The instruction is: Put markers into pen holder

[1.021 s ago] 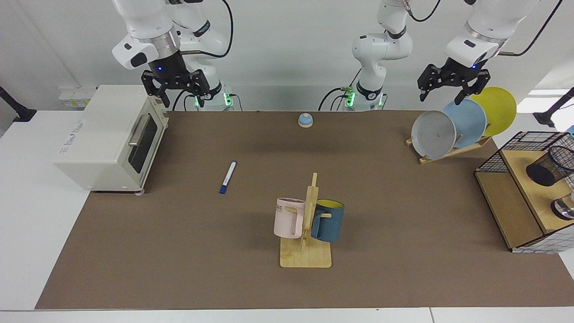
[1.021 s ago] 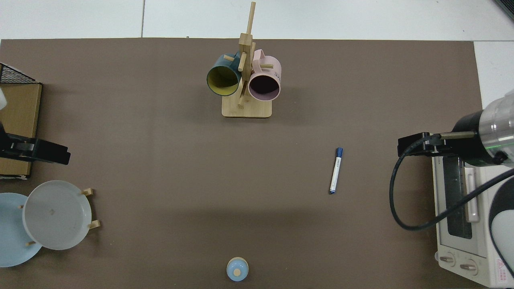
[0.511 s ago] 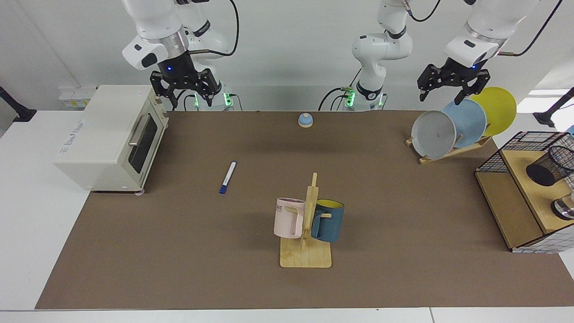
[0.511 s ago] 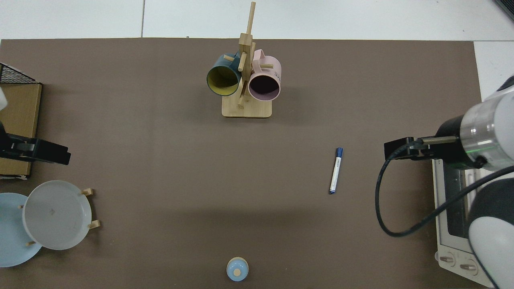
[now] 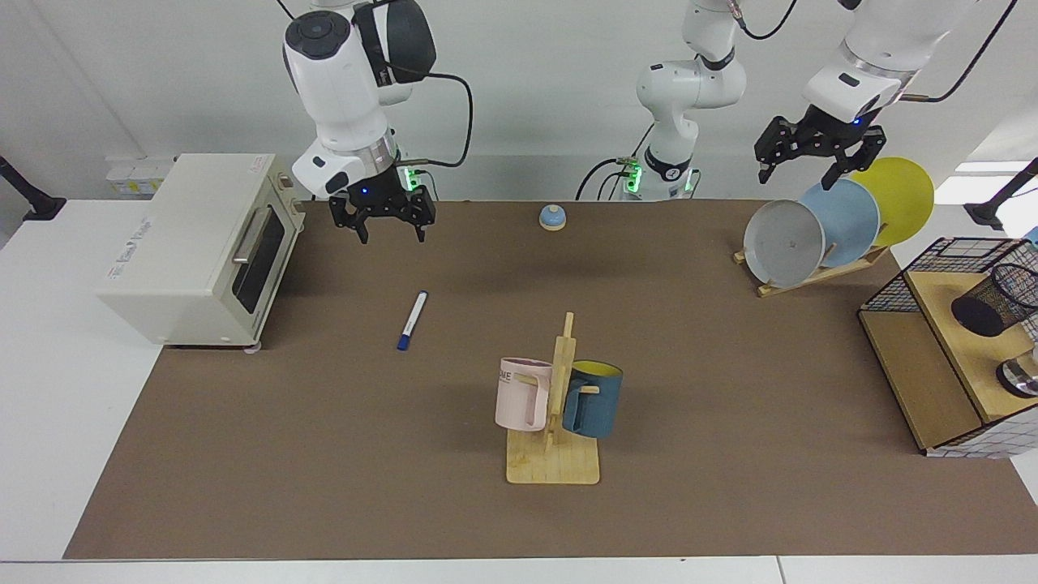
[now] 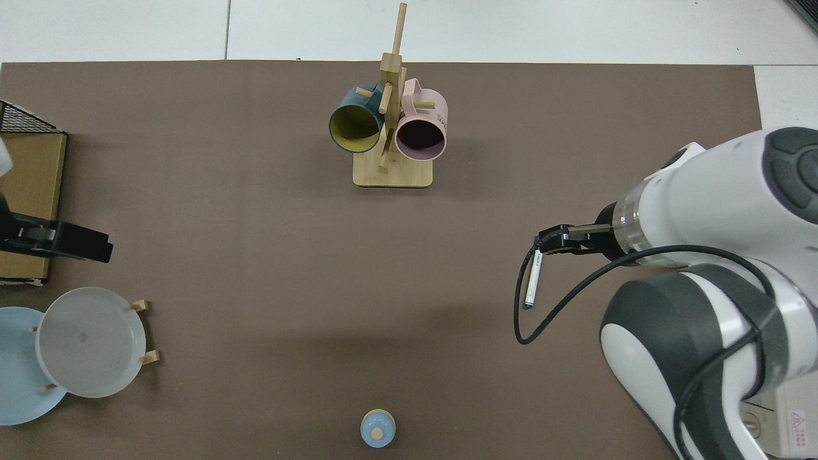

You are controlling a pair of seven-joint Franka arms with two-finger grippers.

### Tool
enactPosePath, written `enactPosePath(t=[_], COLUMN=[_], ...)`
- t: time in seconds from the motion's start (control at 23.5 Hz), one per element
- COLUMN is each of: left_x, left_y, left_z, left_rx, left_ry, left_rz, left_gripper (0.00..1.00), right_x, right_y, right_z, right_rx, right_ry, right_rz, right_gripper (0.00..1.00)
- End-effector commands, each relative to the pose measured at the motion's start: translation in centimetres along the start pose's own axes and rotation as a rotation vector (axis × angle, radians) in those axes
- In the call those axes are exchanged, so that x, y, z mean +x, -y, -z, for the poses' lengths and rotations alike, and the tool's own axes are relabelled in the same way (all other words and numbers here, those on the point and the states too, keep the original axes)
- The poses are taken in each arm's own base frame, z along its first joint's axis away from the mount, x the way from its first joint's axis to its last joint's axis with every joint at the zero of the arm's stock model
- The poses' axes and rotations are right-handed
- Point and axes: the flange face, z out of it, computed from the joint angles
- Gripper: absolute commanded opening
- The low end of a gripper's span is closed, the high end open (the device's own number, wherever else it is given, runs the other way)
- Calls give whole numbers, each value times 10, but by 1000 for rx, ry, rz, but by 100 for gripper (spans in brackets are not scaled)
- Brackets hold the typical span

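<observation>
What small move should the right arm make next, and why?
Probably lower the right pincer onto the marker and a little toward the camera. Its fingers are open, it hangs above the mat, and the marker lies flat and untouched just in front of it. The left pincer waits above the plates, and the pen holder stands far across the table.

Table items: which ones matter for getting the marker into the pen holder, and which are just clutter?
Job:
- marker, lying on the mat
- pen holder, on the wooden shelf
- right gripper, open above the marker

Clutter:
- toaster oven
- mug rack
- plate rack
- bell
- left gripper, waiting over the plates
</observation>
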Motion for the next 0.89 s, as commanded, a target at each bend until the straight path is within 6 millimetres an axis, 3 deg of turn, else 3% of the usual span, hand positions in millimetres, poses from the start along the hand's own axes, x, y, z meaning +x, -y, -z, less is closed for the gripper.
enactPosePath(t=[0.0, 0.17, 0.47, 0.72, 0.85], left_x=[-9, -9, -13, -17, -20], left_y=[1, 0, -2, -2, -2], left_z=[-1, -3, -6, -9, -11], left_rx=[10, 8, 8, 7, 8], left_ry=[3, 7, 9, 14, 17], left_rz=[15, 3, -1, 1, 3], left_gripper=[100, 100, 100, 100, 100], right_x=[9, 16, 38, 43, 44], right_y=[-5, -6, -14, -10, -9], right_z=[-51, -97, -154, -186, -214], right_rx=[-15, -1, 12, 10, 11], right_ry=[-3, -35, -29, -9, -7], right_rz=[-34, -66, -156, -162, -158], right_gripper=[100, 100, 100, 100, 100])
